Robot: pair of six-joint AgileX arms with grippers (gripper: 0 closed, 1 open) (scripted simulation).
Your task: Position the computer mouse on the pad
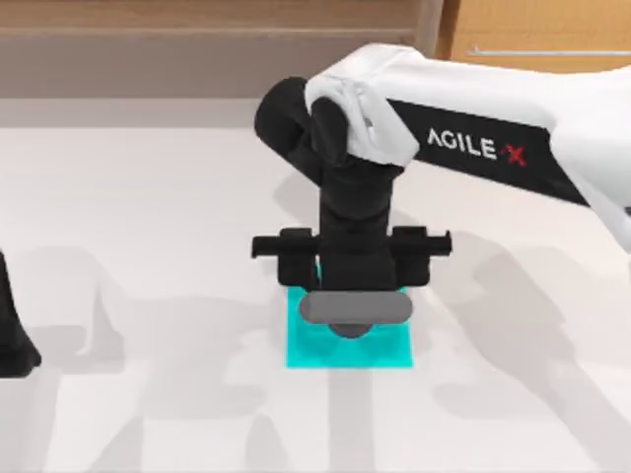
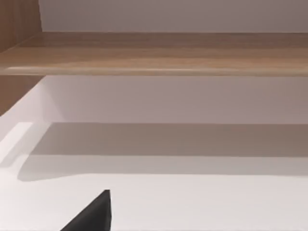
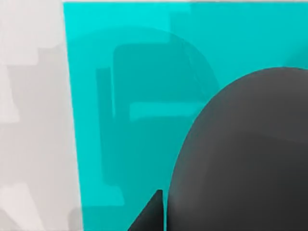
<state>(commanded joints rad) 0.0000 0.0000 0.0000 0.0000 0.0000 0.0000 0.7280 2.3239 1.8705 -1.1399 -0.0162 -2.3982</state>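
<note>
The pad lies on the white table near its middle. The mouse sits over the pad's middle, beneath the right gripper, whose grasp cannot be told. Far behind runs a wooden ledge. The left arm is parked at the left edge.

Grey computer mouse over cyan pad.
</note>
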